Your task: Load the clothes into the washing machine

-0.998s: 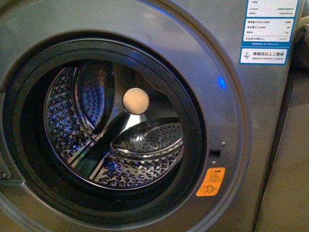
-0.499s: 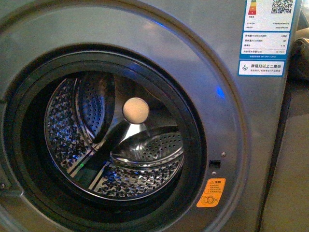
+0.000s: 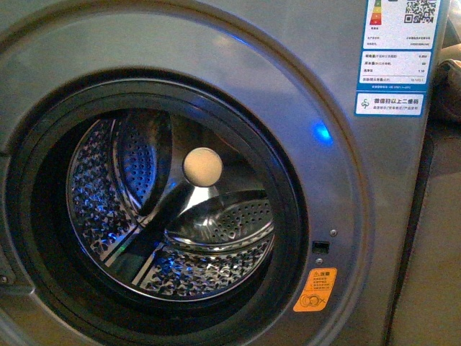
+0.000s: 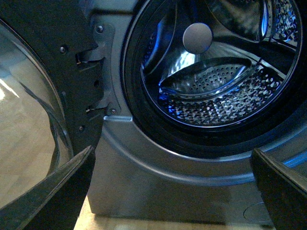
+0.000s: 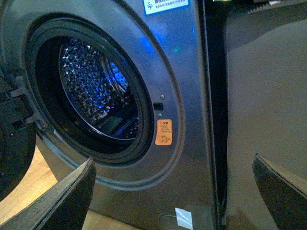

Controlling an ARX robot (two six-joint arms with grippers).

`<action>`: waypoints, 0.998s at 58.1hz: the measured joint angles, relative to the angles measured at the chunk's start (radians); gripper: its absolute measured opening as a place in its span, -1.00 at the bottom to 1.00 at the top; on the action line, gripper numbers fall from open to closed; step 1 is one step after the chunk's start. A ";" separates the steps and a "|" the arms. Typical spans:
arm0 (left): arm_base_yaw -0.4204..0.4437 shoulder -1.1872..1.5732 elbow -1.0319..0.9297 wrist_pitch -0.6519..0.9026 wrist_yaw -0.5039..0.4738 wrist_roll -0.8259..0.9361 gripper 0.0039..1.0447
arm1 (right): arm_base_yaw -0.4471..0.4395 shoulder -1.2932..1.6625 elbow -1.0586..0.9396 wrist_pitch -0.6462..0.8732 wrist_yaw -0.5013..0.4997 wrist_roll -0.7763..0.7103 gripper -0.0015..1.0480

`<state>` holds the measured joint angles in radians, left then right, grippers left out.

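While both arms face the washing machine (image 3: 346, 166), the left pincer (image 4: 172, 149) and right pincer (image 5: 175, 158) gape apart, empty.

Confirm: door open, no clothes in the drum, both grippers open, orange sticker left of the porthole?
No. The sticker sits to the lower right of the porthole, not left, as the front view shows. The rest holds: door open, no clothes seen in the drum, left gripper and right gripper open.
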<state>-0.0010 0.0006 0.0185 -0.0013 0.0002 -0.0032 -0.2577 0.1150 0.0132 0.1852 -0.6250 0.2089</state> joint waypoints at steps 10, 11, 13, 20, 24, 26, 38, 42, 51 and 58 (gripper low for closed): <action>0.000 0.000 0.000 0.000 0.000 0.000 0.88 | -0.217 0.212 0.093 0.245 -0.177 0.048 0.86; 0.000 0.000 0.000 0.000 0.000 0.000 0.88 | -0.251 0.247 0.108 0.282 -0.204 0.053 0.86; 0.000 0.000 0.000 0.000 0.000 0.000 0.88 | -0.302 0.301 0.131 0.340 -0.239 0.060 0.86; 0.000 0.000 0.000 0.000 0.000 0.000 0.88 | -0.525 0.597 0.265 0.604 -0.329 0.097 0.86; 0.000 0.000 0.000 0.000 0.000 0.000 0.88 | -0.602 0.747 0.361 0.625 -0.304 0.079 0.86; 0.000 0.000 0.000 0.000 0.000 0.000 0.88 | -0.625 0.806 0.406 0.595 -0.277 0.052 0.86; 0.000 0.000 0.000 0.000 0.000 0.000 0.88 | -0.736 1.144 0.682 0.322 -0.140 -0.186 0.86; 0.000 0.000 0.000 0.000 0.000 0.000 0.88 | -0.779 1.251 0.793 0.209 -0.118 -0.264 0.86; 0.000 0.000 0.000 0.000 0.000 0.000 0.88 | -0.864 1.485 0.975 0.010 -0.066 -0.445 0.86; 0.000 0.000 0.000 0.000 0.000 0.000 0.88 | -0.904 1.644 1.041 -0.018 -0.029 -0.555 0.86</action>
<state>-0.0010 0.0010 0.0185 -0.0013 0.0002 -0.0032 -1.1618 1.7588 1.0546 0.1673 -0.6537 -0.3458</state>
